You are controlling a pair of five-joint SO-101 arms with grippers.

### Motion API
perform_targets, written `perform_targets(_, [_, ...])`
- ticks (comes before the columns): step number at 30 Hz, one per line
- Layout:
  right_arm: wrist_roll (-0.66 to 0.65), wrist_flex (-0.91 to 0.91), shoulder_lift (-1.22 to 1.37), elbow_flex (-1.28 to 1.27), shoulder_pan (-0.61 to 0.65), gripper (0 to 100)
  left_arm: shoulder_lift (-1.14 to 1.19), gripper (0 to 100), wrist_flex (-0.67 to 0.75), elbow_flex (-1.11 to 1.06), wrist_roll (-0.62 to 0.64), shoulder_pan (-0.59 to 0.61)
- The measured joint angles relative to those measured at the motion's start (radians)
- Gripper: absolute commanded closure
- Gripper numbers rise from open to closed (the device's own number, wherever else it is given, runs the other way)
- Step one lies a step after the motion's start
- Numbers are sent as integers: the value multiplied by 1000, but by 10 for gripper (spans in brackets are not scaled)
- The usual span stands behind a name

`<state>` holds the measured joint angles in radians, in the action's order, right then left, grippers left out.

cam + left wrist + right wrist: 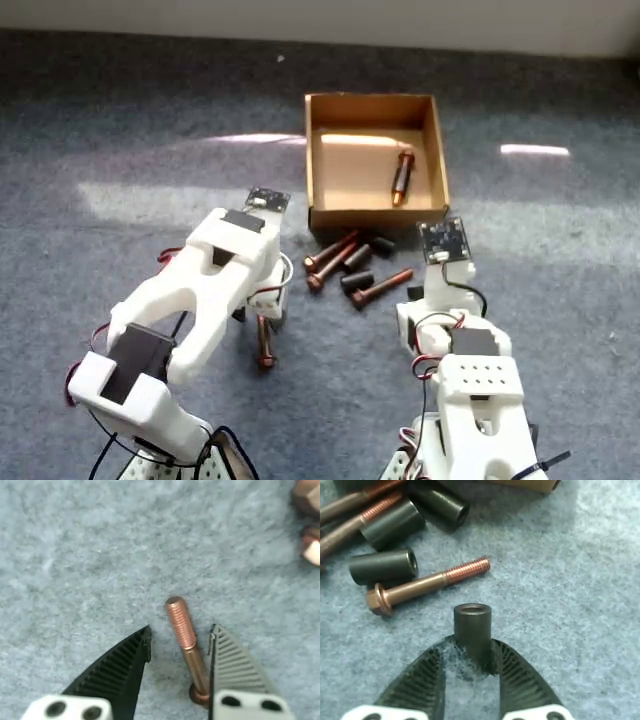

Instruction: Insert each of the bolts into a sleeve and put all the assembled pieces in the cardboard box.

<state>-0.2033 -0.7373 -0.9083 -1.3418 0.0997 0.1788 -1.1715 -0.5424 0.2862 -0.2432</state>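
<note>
On the grey-blue carpet [120,130], just in front of the open brown cardboard box [312,170], a loose heap between the two arms: three copper-coloured flanged bolts [330,255] and three short black cylindrical sleeves [382,567], some touching, two bolts side by side. Inside the box, near its right-hand wall, one assembled piece [402,177], with its long axis running away from the arms.

Set apart from the heap, under the left arm, a single copper-coloured bolt [177,615] flat on the carpet. Left gripper [180,630] spread wide, straddling that bolt and gripping nothing. Long axis of the bolt roughly in line with the gripper. Threaded end out past the fingertips, flanged head back near the gripper's base, shaft nearer the grey finger [230,665] than the black one.

Right gripper [471,647] closed on a black cylindrical sleeve [472,622], pinched at one end. Long axis in line with the fingers, open bore facing away from the wrist. Cannot tell whether it touches the carpet. Just beyond it, the nearest heap bolt [425,585], lying crosswise between the held sleeve and the other loose sleeves.
</note>
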Motion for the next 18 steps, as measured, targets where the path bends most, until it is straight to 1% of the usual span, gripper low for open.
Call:
perform_targets(2, [0, 0, 0, 0, 0, 993, 2, 992, 0, 11, 2, -8])
perform_targets(3, [0, 0, 0, 0, 0, 993, 3, 997, 0, 15, 3, -8])
perform_targets(11, [0, 0, 0, 0, 0, 993, 12, 995, 3, 35, 6, -9])
perform_targets(14, [0, 0, 0, 0, 0, 993, -20, 995, 2, 34, 6, -8])
perform_targets(18, [0, 0, 0, 0, 0, 993, -120, 995, 6, -12, 9, 60])
